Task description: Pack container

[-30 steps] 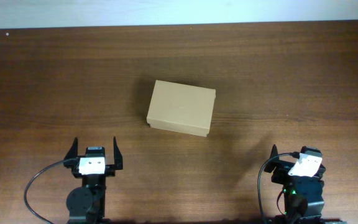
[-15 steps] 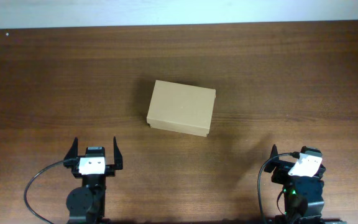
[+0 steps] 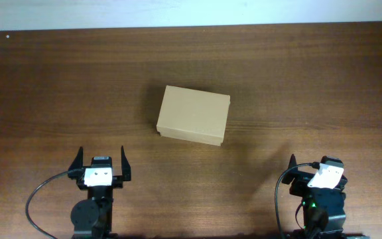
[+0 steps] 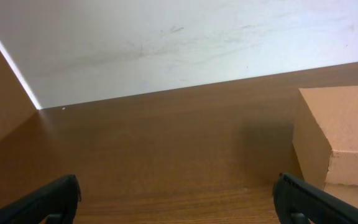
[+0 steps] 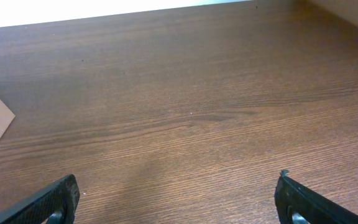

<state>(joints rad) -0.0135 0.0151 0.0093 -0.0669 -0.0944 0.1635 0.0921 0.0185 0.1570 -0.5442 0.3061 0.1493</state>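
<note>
Well apart from the container (image 3: 193,115), left claw (image 3: 101,158) and right claw (image 5: 178,177) both stand spread.

Dark brown wooden table (image 3: 45,79), white wall (image 4: 166,43) beyond its far edge.

Soft, even light fills the overhead view, and the container (image 3: 193,115) throws only a blurred shadow along its left side onto the table (image 3: 310,79). In the left wrist view the white wall (image 4: 166,43) is bright and a dim blurred shadow lies beside the container. The right wrist view shows a pale sheen on the wood
</note>
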